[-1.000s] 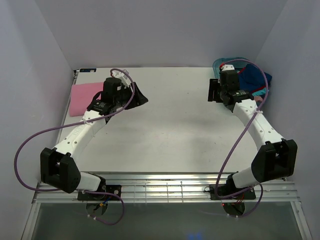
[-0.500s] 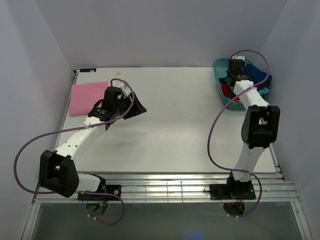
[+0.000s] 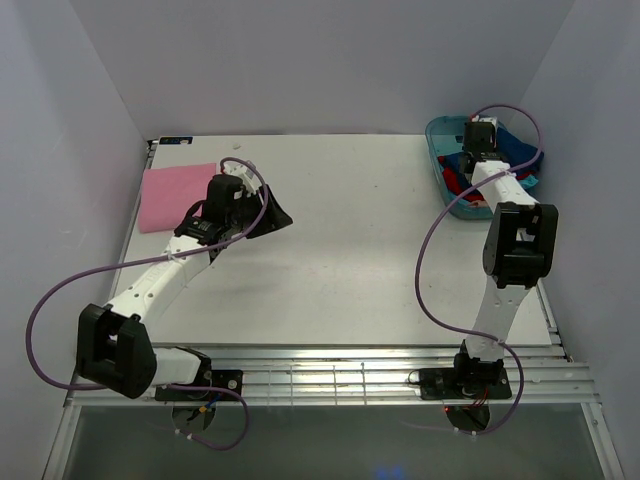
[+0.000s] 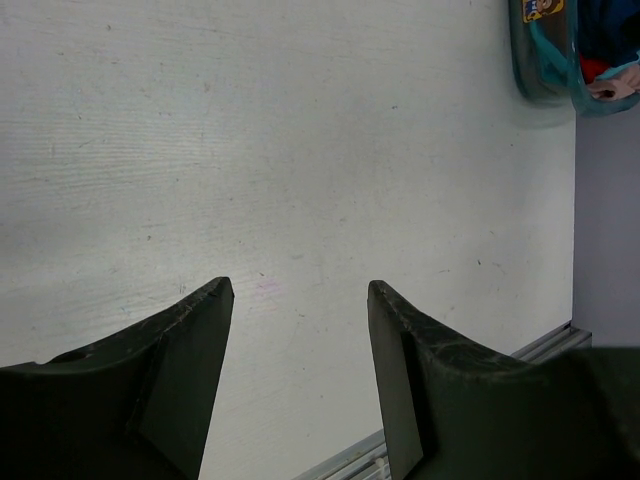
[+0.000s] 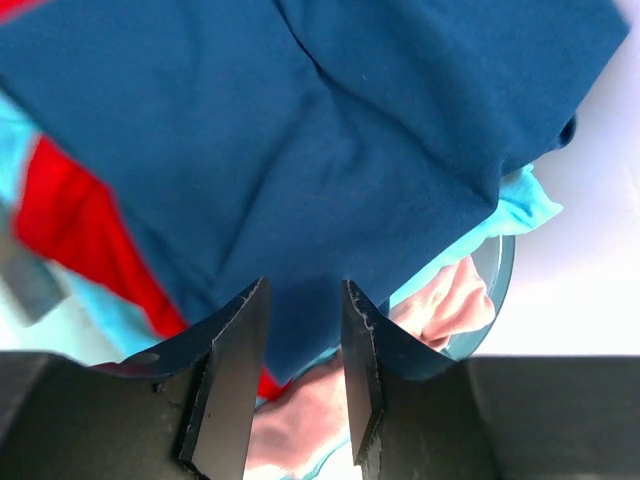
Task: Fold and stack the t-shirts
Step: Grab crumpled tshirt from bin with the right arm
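Top camera looks down from behind onto the whole table [image 3: 350, 250]. Left wrist looks across it; right wrist, close over the tub [image 3: 438, 158] all three share.

Nothing legible anywhere, with no word, number or brand sharp enough to read. Only candidate: a small yellow-and-blue patch [image 4: 545, 8] at about one o'clock in the left wrist view, at the end of the teal tub [image 4: 552, 55], cut by the frame's edge and too small to make out — sticker or print, cannot tell. On the navy t-shirt [image 5: 400, 120] in the right wrist view, plain cloth only on the part showing.
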Robot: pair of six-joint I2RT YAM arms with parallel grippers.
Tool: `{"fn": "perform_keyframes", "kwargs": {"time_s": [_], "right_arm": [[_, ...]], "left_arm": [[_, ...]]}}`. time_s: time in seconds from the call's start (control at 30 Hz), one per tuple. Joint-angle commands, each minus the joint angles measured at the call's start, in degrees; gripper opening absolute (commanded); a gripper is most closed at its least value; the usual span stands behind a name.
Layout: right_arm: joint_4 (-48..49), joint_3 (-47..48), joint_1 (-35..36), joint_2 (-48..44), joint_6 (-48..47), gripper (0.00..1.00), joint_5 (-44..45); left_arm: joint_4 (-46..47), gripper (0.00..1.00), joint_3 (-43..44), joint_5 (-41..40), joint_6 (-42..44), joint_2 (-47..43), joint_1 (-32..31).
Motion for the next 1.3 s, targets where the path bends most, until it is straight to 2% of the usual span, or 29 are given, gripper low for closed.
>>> {"fn": "perform_keyframes", "kwargs": {"time_s": [0.0, 0.2, 0.43, 0.6, 0.7, 0.73, 0.83, 1.0, 1.2, 1.27], "right_arm": [[1.55, 2.02, -1.44, 2.17, -0.44, 0.41, 0.01], [0.40, 2.55, -1.62, 4.20, 0.26, 0.43, -1.93], [0.31, 3.07, -1.71, 3.41, 0.70, 0.54, -5.62], [-1.79, 5.61, -1.71, 5.78, 1.05, 0.54, -6.15], [-2.67, 5.80, -1.71, 7.10, 1.41, 0.48, -6.41], [-2.76, 5.71, -1.71, 7.36, 1.41, 0.39, -6.41], [-3.46, 6.15, -1.71, 7.89, 1.23, 0.25, -6.50], [-4.69, 6.68, -1.79, 7.72, 1.84, 0.08, -7.29], [-8.20, 10.27, -1.45, 2.28, 3.60, 0.08, -9.48], [-9.96, 12.20, -0.74, -3.42, 3.95, 0.08, -10.01]], "left_arm": [[1.09, 0.66, -1.11, -0.71, 0.53, -3.50, -0.06], [1.00, 0.67, -2.08, -0.89, 0.36, -4.47, -0.06], [1.27, 0.66, -1.90, -0.71, 0.44, -3.51, -0.06], [1.62, 0.66, -1.81, -0.36, 0.18, -3.06, -0.06], [1.53, 0.66, -1.81, -0.62, 0.36, -3.24, -0.06], [1.36, 0.66, -1.73, -0.71, 0.44, -3.41, -0.06], [1.09, 0.66, -1.99, -1.15, 0.62, -3.68, -0.06], [0.83, 0.66, -2.52, -1.24, 0.71, -4.29, -0.06], [0.74, 0.66, -2.69, -1.68, 0.88, -5.00, -0.06], [1.00, 0.66, -2.96, -1.50, 0.53, -4.91, -0.06]]}}
